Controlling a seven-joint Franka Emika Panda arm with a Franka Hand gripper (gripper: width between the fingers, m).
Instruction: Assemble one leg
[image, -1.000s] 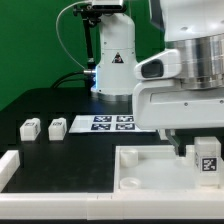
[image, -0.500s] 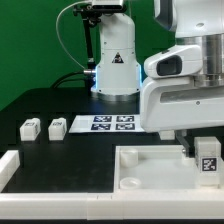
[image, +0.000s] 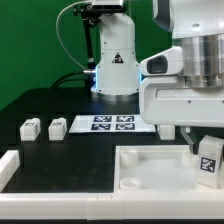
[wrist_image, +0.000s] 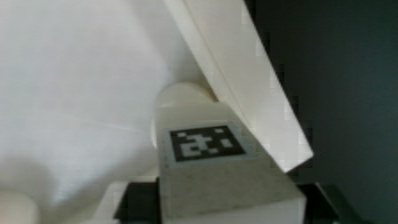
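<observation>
Nearest in the exterior view lies the large white tray-like piece (image: 150, 170) with its raised rim, resting flat on the black table (image: 40, 105). A separate white rimmed part (image: 8, 166) sits at the exterior view's left edge, apart from the tray-like piece.

Above the tray-like piece, toward the exterior view's right, the gripper (image: 207, 150) holds the leg (image: 209, 158) — a small white block with its black-and-white tag facing the camera, slightly tilted. The wrist view confirms the grasp: the leg (wrist_image: 217, 150) sits between the dark fingers (wrist_image: 329, 195), tag visible, with the tray-like piece's rim (wrist_image: 240, 70) running diagonally just beside it. Whether the leg touches the tray-like piece cannot be determined.

Farther back, three more legs (image: 43, 127) stand in a row on the table, two near one another and the third apart to the right. Between the two and the third lies the marker board (image: 112, 123) — flat, carrying four tags. The arm's white base (image: 115, 60) stands behind the marker board.
</observation>
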